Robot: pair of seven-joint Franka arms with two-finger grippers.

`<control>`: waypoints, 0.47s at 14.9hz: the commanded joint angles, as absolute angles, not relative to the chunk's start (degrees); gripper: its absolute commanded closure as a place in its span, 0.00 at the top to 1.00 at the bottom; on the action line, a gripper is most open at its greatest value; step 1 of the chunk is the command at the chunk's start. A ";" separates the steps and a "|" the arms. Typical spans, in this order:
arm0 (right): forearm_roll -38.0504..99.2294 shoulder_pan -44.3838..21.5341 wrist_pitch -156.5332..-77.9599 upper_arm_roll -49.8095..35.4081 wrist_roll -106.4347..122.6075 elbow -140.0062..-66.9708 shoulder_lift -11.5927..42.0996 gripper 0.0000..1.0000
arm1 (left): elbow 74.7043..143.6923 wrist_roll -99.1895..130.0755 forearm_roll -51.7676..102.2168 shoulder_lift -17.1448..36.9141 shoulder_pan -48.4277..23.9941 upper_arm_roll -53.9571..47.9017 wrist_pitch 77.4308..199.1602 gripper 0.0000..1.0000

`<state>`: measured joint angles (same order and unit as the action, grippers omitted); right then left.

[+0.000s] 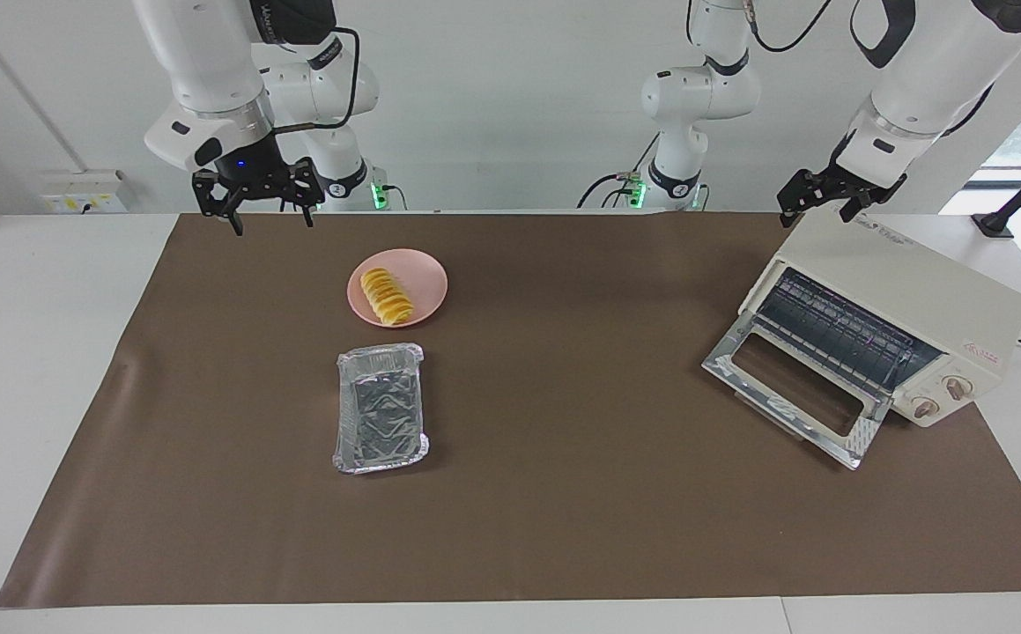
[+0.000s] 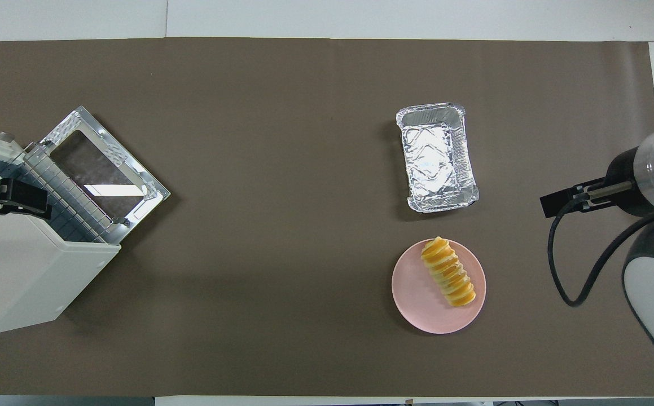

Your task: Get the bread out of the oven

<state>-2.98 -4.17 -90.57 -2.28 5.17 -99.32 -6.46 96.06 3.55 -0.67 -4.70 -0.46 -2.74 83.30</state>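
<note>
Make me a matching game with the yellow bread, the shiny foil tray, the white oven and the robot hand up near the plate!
Things:
1. golden-yellow ridged bread
2. crinkled silver foil tray
3. cream-white boxy oven
4. right gripper

States:
A. door hanging open
B. empty
C. lying on the round pink plate
D. up in the air, open, holding nothing

Pairs: 1-C, 2-B, 3-A, 4-D
</note>
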 commanded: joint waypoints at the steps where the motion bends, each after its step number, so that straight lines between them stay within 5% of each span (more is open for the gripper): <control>1: -3.16 -3.34 -90.18 -2.72 6.50 -99.58 -6.25 1.00 | 96.42 3.52 0.26 -5.45 0.00 -2.81 82.79 1.00; 7: -3.25 -0.01 -90.35 -2.72 4.32 -97.99 -4.39 1.00 | 96.42 3.52 0.26 -5.45 0.00 -2.81 82.79 1.00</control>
<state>-2.98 -1.49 -90.66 -2.18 5.36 -98.74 -5.00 96.07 3.55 -0.67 -4.70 -0.46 -2.74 83.30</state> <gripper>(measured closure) 0.000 0.000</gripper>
